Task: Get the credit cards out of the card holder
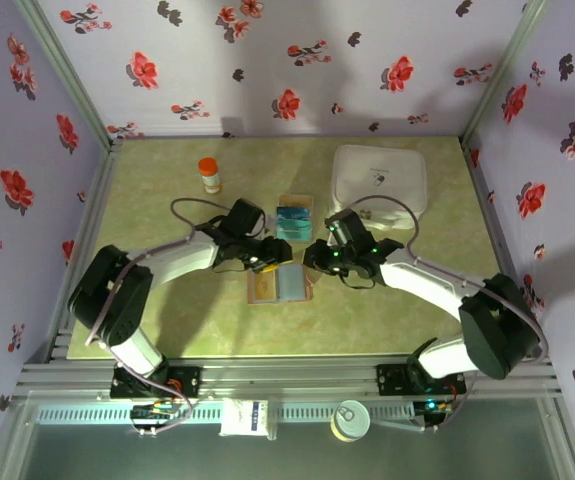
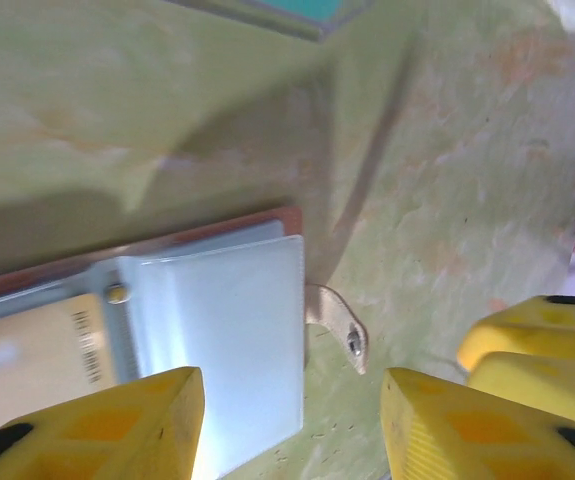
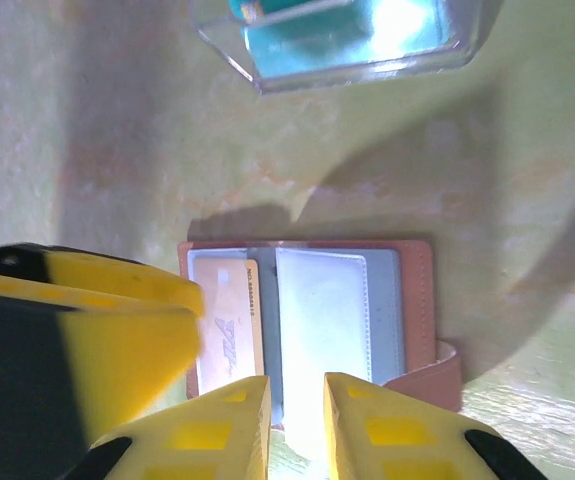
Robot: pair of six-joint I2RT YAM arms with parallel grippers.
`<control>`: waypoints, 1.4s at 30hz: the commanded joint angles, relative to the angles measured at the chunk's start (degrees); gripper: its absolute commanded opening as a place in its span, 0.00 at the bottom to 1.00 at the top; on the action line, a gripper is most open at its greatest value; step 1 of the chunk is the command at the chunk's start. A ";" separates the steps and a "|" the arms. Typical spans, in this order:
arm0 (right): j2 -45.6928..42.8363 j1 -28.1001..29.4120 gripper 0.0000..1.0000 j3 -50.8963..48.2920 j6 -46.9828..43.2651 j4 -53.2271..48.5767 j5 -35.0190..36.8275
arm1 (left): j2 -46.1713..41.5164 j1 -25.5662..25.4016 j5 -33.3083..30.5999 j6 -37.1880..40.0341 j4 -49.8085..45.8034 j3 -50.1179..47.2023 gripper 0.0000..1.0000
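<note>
Hovering over the card holder (image 3: 307, 320) mid tabletop (image 1: 157, 190), our left gripper (image 2: 292, 400) gapes; right gripper (image 3: 297, 390) nearly closed, grip unclear. We'd pinch the exposed edge of the thin, stiff, slick credit card (image 3: 229, 320).

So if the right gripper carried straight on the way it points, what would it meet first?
The clear plastic sleeve of the open wallet, lying right ahead of the right gripper. They may be touching now; depth is hard to judge.
</note>
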 commanded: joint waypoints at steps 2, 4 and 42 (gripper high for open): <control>4.45 2.48 0.22 4.51 0.72 2.65 -1.61 | -3.77 3.17 -0.78 2.08 -2.33 -4.78 0.47; 6.49 3.45 0.21 5.61 0.82 3.24 -1.82 | -5.19 4.51 -0.78 2.44 -2.71 -6.76 0.45; 22.47 8.24 0.22 12.71 1.08 3.26 -7.58 | -1.60 9.90 3.25 2.84 3.66 -16.02 0.00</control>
